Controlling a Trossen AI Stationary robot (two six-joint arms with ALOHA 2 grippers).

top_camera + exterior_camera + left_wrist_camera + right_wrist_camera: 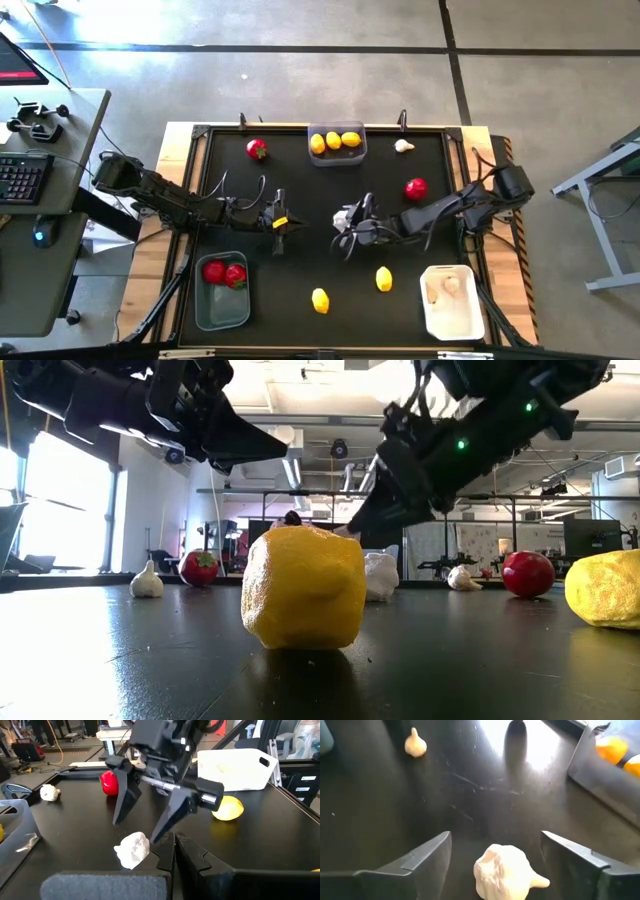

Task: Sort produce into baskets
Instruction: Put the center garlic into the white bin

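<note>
A whitish garlic bulb (507,872) lies on the black table (300,180) near its middle. My right gripper (135,831) is open and slants down over the bulb. One finger (422,856) stands on each side of it, with a gap to the bulb on both sides. The bulb (345,215) rests on the table. My left gripper (281,222) is shut on nothing, a little to the bulb's left. A grey basket (337,152) at the far edge holds lemons. Another grey basket (222,305) at the near left holds two red fruits. A white basket (452,312) at the near right holds garlic.
Loose produce lies around: a red fruit (257,149) at the far left, a garlic bulb (403,146) at the far right, a red fruit (416,187), and two lemons (384,279) (320,299) near the front edge. Another bulb (415,744) lies farther off.
</note>
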